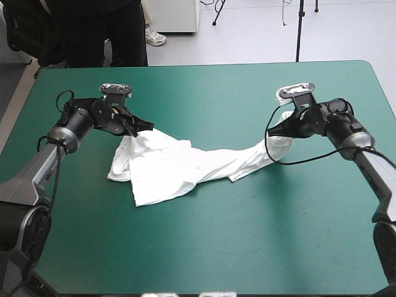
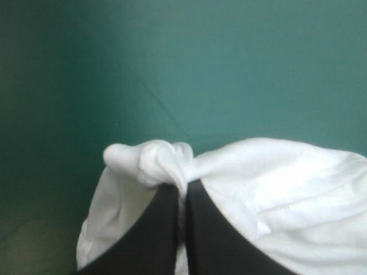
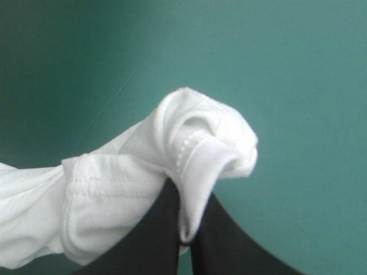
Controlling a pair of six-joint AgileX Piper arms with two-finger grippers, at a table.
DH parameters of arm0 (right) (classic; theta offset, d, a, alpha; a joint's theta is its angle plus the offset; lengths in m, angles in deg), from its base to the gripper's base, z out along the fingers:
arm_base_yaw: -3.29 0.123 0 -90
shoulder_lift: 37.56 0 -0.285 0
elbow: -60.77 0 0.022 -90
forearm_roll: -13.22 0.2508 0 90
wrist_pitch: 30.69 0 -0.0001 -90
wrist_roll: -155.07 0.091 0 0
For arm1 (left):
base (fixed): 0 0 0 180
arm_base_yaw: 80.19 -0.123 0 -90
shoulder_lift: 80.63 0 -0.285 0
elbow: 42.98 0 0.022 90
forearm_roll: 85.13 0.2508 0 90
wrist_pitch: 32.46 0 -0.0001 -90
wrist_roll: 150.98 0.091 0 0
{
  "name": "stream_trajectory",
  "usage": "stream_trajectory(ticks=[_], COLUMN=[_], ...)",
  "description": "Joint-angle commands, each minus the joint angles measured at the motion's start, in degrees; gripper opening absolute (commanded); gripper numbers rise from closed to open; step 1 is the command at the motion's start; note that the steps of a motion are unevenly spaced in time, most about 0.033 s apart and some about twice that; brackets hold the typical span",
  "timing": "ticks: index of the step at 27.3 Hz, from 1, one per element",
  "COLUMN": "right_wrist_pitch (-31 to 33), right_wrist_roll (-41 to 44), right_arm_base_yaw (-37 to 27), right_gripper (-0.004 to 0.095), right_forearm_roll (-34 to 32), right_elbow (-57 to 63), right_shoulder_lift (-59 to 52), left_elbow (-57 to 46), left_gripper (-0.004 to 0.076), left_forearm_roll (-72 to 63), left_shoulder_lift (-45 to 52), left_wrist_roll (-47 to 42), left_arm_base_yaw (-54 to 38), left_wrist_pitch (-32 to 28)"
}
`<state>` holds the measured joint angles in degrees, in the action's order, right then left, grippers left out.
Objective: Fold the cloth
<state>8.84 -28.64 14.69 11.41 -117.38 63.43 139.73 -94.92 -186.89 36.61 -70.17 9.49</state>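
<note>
The white T-shirt (image 1: pixel 179 162) hangs stretched between both arms over the middle of the teal-green table (image 1: pixel 204 247), sagging onto the cover in a crumpled band. My left gripper (image 1: pixel 143 126) is shut on the T-shirt at its left end; a knot of white cloth (image 2: pixel 157 160) bulges past the black fingers (image 2: pixel 157 223). My right gripper (image 1: pixel 278 130) is shut on the T-shirt at its right end, where a hemmed fold (image 3: pixel 200 143) wraps over the black fingers (image 3: pixel 215 240). Both held ends are lifted a little above the cover.
A person in dark clothes (image 1: pixel 105 31) stands just beyond the table's far left edge. The table's bare teal-green cover stretches in front of the T-shirt and behind it.
</note>
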Motion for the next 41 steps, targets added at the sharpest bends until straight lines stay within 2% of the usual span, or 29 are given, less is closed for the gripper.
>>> stream_trajectory(ticks=[1,2,4,6,7,9,10,13,16,21,25,29,34,41], right_wrist_pitch=[-4.38,-4.63,-4.4,-3.65,-2.78,0.52,2.23,8.85,12.76,18.46,20.8,21.8,22.92,25.05], right_wrist_roll=[1.3,1.3,1.3,1.3,1.3,1.3,1.3,1.09,0.03,-2.18,-2.17,-2.17,-2.17,-3.55], right_arm_base_yaw=[-0.84,-1.38,-3.33,-5.69,-6.34,-7.62,-8.13,-9.31,-9.68,-9.68,-9.68,-9.68,-8.17,-3.1], right_gripper=[-0.0009,0.0007,0.0162,0.0479,0.0544,0.0659,0.0682,0.0676,0.0677,0.0676,0.0675,0.0675,0.0676,0.0676], right_forearm_roll=[-1.34,-1.09,-0.31,0.01,0.01,0.2,0.45,1.81,3.69,6.08,6.08,6.08,5.27,4.72], right_elbow=[-1.51,-1.61,-2.81,-6.24,-7.41,-10.72,-12.55,-17.43,-19.95,-19.82,-19.09,-19.09,-19.09,-19.09], right_shoulder_lift=[-0.24,0.12,1.46,1.62,1.62,1.62,1.62,1.39,0.1,-3.88,-7.65,-11.88,-16.2,-17.7], left_elbow=[1.42,1.52,1.64,1.64,1.76,2.92,4.02,8.12,12.11,12.03,6.67,-2.44,-12.06,-14.38], left_gripper=[0.0004,0.0024,0.0133,0.0382,0.0442,0.0511,0.0524,0.0525,0.0525,0.0525,0.0525,0.0525,0.0525,0.0507], left_forearm_roll=[-1.1,-1.1,-0.88,-0.88,-0.88,-0.45,-0.19,3.35,7.02,12.76,15.38,16.86,12.18,8.87], left_shoulder_lift=[2.01,2.01,2.01,2.12,2.28,2.82,3.33,4.43,5.97,10.18,14.82,17.57,16.43,10.22], left_wrist_roll=[-0.03,-0.03,-0.03,1.66,1.66,1.66,1.66,1.42,0.87,-1.9,-2.97,-4.9,-5.13,-4.39], left_arm_base_yaw=[0.19,0.19,0.19,0.19,0.19,0.19,0.19,0.19,0.19,0.19,0.19,-0.86,-4.14,-6.25], left_wrist_pitch=[-3.76,-3.76,-3.76,-3.66,-3.39,-1.16,0.83,7.9,15.81,21.05,20.92,17.93,12.08,7.65])
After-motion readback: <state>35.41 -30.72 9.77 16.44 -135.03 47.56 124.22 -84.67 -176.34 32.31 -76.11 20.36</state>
